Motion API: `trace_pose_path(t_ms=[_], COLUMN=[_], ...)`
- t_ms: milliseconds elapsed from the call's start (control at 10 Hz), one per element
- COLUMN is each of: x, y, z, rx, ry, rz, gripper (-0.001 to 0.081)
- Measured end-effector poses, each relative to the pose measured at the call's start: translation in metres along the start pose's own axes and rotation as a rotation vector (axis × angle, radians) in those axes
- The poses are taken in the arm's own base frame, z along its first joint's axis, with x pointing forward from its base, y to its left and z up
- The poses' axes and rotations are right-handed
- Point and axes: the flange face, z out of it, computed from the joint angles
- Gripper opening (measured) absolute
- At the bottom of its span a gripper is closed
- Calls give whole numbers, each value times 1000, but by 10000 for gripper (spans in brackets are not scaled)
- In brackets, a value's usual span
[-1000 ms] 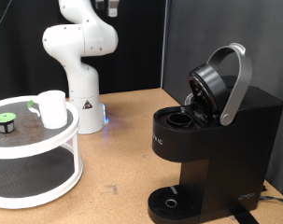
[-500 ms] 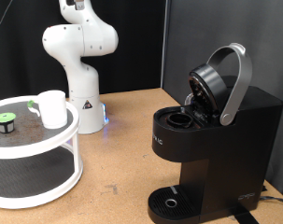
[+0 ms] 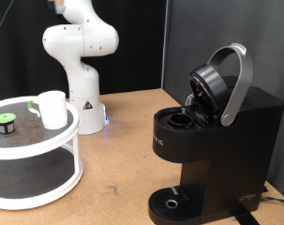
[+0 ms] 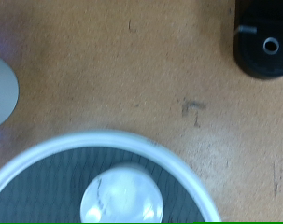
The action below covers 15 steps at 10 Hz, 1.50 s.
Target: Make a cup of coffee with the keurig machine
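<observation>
Only a bit of my end effector shows at the exterior view's top edge, so I cannot tell its opening or whether it holds anything. The keurig machine stands at the exterior view's right with its lid raised and the pod chamber open; whether it is loaded I cannot tell. The cup sits untouched on the white two-tier stand at the left, with a green-topped pod near it. Brewing appears unstarted. Bare counter separates stand and machine; the stand's rim curves beneath my camera.
</observation>
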Motion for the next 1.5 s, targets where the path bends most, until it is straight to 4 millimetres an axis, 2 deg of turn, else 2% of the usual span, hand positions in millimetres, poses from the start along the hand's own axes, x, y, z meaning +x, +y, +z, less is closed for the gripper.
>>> trace_pose_path(t_ms=[400, 600, 800, 1000, 1200, 1300, 1500], x=[-63, -87, -91, -95, -104, -101, -104], y=[27, 36, 38, 40, 51, 58, 58], z=[4, 9, 11, 17, 35, 44, 43], rx=[-11, -2, 7, 25, 37, 43, 28], ry=[-31, -33, -27, -18, -32, -43, -24], rz=[31, 24, 11, -221, -455, -540, -511], gripper=[803, 803, 803, 803, 803, 803, 803])
